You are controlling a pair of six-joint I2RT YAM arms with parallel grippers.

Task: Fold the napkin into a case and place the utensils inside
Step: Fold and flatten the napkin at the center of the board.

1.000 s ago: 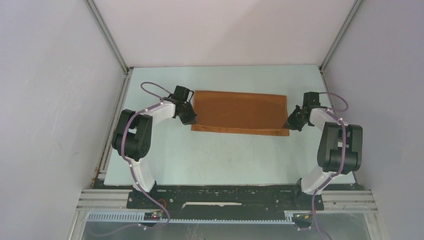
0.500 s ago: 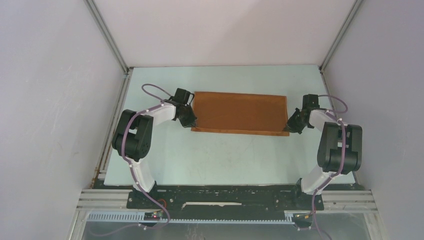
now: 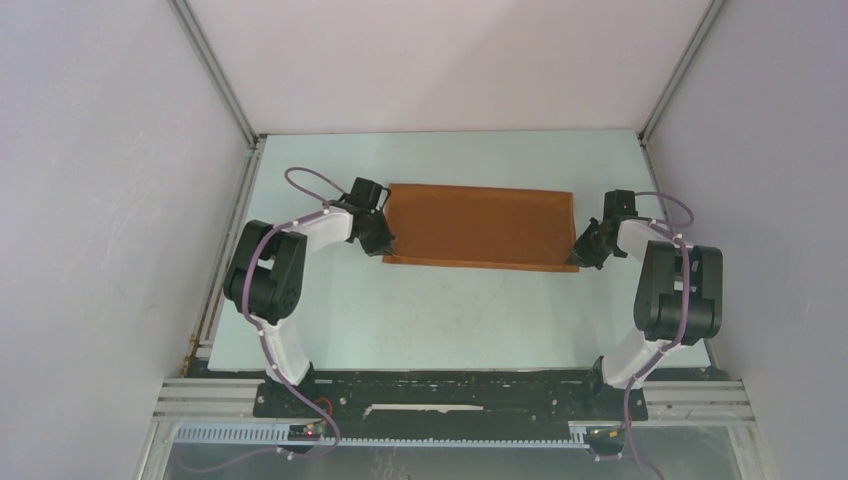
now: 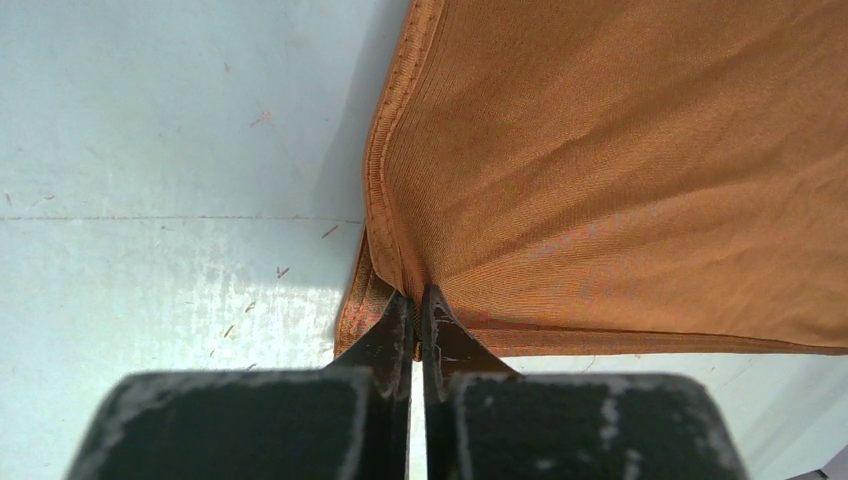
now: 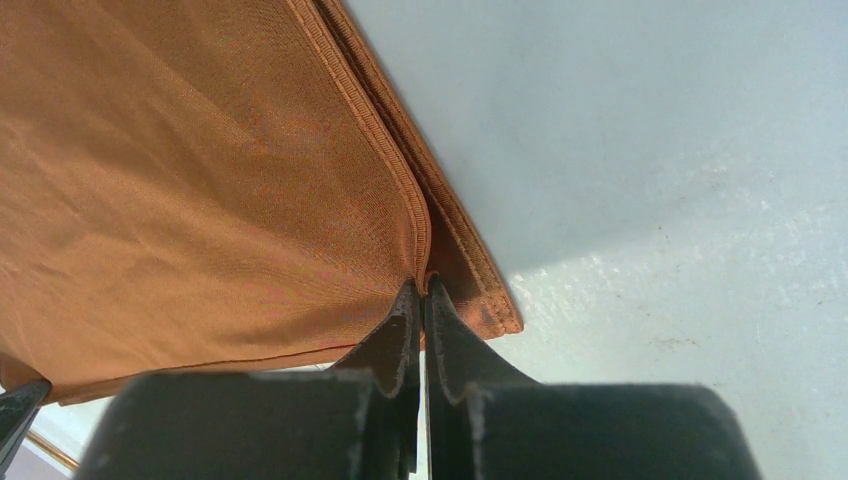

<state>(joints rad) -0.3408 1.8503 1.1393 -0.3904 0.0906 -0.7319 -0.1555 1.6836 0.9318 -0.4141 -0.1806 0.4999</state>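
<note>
Now the napkin (image 3: 478, 225) lies as a wide, doubled oblong on the far half of the worktop (image 3: 450, 320), between the two arms. Compared with a second ago, its upper layer sits a little nearer. The strip of lower layer that showed along the near edge has shrunk to a thin line, and the right end, nearly square then too, has hardly changed. Both grippers have shifted only slightly toward the near side.

The left gripper (image 3: 386, 246) is clamped on the near left corner of the upper layer — its wrist view shows the fingers pressed together with the hem pinched at their tips, and the lower layer flat on the worktop beneath. The right gripper (image 3: 577, 258) pinches the near right corner of the upper layer likewise, with the lower hem jutting out just beside its tips. The free edges of both layers lie along the near side.
</note>
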